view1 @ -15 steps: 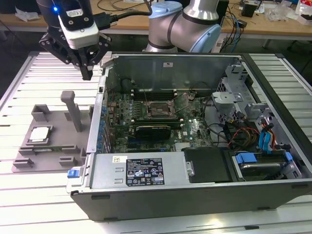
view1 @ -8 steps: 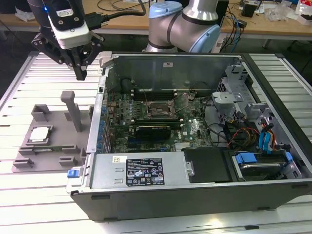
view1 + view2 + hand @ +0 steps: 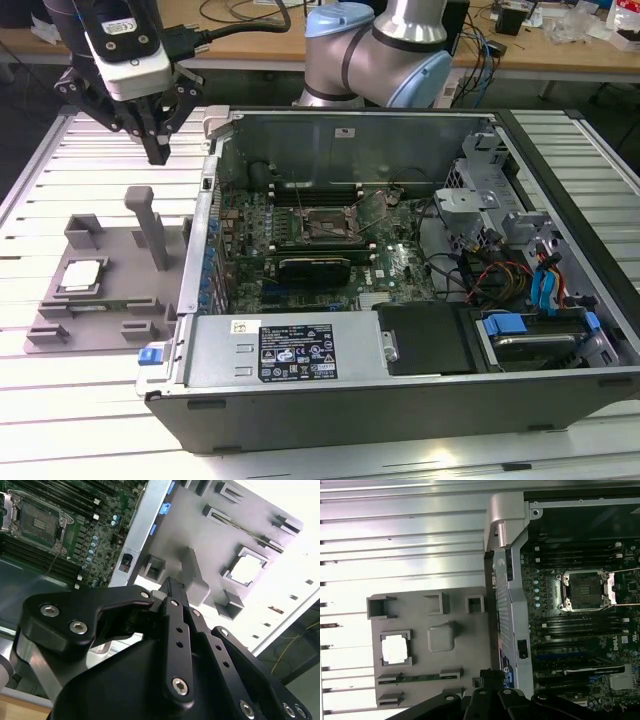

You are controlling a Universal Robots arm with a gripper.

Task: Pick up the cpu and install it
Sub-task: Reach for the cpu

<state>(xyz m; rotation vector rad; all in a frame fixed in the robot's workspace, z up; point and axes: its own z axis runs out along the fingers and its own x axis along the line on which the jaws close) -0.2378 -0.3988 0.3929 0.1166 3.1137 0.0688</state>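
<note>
The cpu (image 3: 82, 275) is a small silver square chip lying flat in a recess of the grey fixture plate (image 3: 120, 300), at the exterior view's left. It also shows in both wrist views, cpu (image 3: 248, 570) and cpu (image 3: 396, 648). My gripper (image 3: 158, 150) hangs well above the fixture's far side, shut with nothing in it, its black fingers meeting at a point. The gripper's tip (image 3: 172, 583) is over the fixture's upright post (image 3: 150, 225), apart from the cpu. The motherboard socket (image 3: 325, 225) lies uncovered inside the computer case (image 3: 400, 370).
The case's metal side wall (image 3: 200, 250) rises between the fixture and the motherboard. Cables and drive bays (image 3: 530, 280) fill the case at the exterior view's right. The fixture carries several raised blocks (image 3: 85, 230). Slatted table (image 3: 60, 400) surrounds everything.
</note>
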